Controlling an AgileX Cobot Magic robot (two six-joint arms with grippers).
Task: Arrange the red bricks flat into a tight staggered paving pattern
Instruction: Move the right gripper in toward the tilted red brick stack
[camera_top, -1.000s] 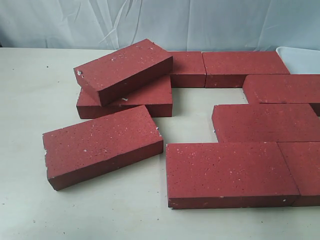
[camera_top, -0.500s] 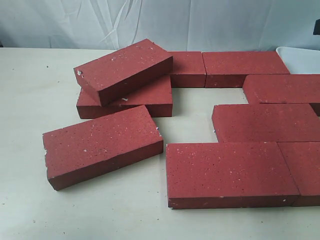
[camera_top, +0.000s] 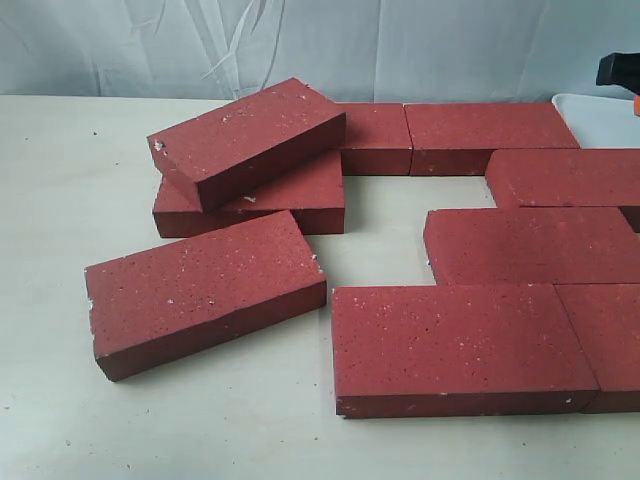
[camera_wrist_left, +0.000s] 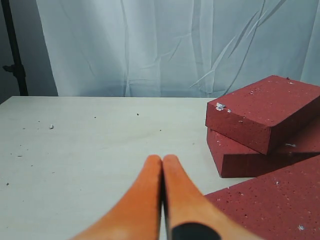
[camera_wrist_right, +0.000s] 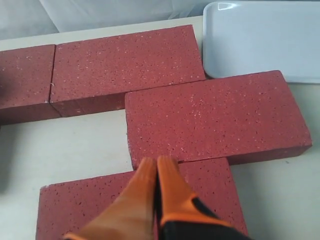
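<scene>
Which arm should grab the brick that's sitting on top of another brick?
Probably left: the left pincer is close to the stacked top brick, while the right pincer hangs over the laid bricks near the white tray. Both are shut.

The left tool (camera_wrist_left: 162, 160), two tapered orange fingers (camera_wrist_left: 142, 200) with a black patch at the root, has its fingers pressed together along their whole length, with no gap at the tips. It sits low and nearly level, pointing across the pale table (camera_wrist_left: 90, 150) toward its far edge. The right tool (camera_wrist_right: 156, 161), the same orange pair with black at the root, is likewise closed tip to tip and angled downward. In the exterior view only a black piece and a sliver of orange of the right arm (camera_top: 617, 69) show, above the table's far right corner.
</scene>
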